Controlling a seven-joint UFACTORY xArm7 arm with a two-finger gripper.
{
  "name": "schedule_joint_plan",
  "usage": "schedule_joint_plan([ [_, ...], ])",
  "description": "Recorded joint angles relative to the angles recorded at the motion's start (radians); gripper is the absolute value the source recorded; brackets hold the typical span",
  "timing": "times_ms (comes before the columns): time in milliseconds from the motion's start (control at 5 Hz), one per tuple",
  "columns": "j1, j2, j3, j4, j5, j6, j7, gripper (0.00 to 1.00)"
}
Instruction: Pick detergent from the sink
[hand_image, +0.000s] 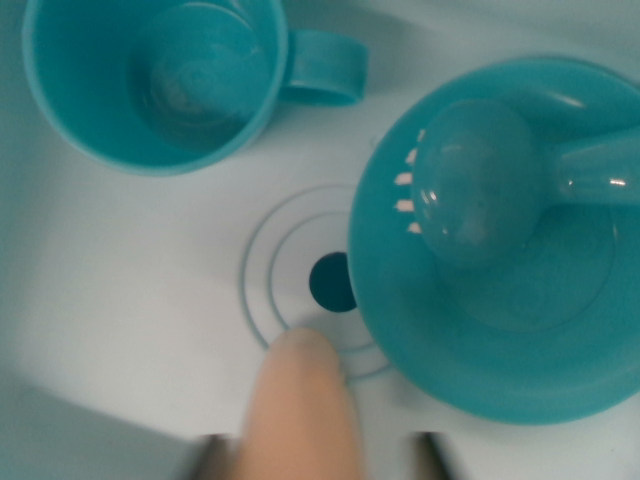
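The view looks straight down into a pale sink (120, 300). Its dark drain hole (333, 282) sits a little below the middle, ringed by faint raised circles.

At eleven o'clock from the drain stands a teal cup (150, 80), upright and open, its handle (325, 68) pointing toward three o'clock. At three o'clock from the drain lies a teal plate (500, 350), whose edge overlaps the rings and reaches the hole's rim. On the plate rests a teal slotted spoon (475, 180), bowl toward the drain, handle running off the wrist view's right edge.

At six o'clock from the drain, a blurred peach-coloured rounded object, apparently the detergent bottle (302, 405), rises from the bottom edge, its tip ending just short of the hole. It lies between the two dark fingers (212, 455), which show only as smudges at the bottom edge, one on each side of it. They stand apart with the bottle in the gap, but whether they press on it I cannot tell.
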Motion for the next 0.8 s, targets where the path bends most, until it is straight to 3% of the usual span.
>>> schedule_joint_plan([
  [800, 0.0002, -0.006, 0.000, 0.014, -0.0007, 0.021, 0.000, 1.00],
])
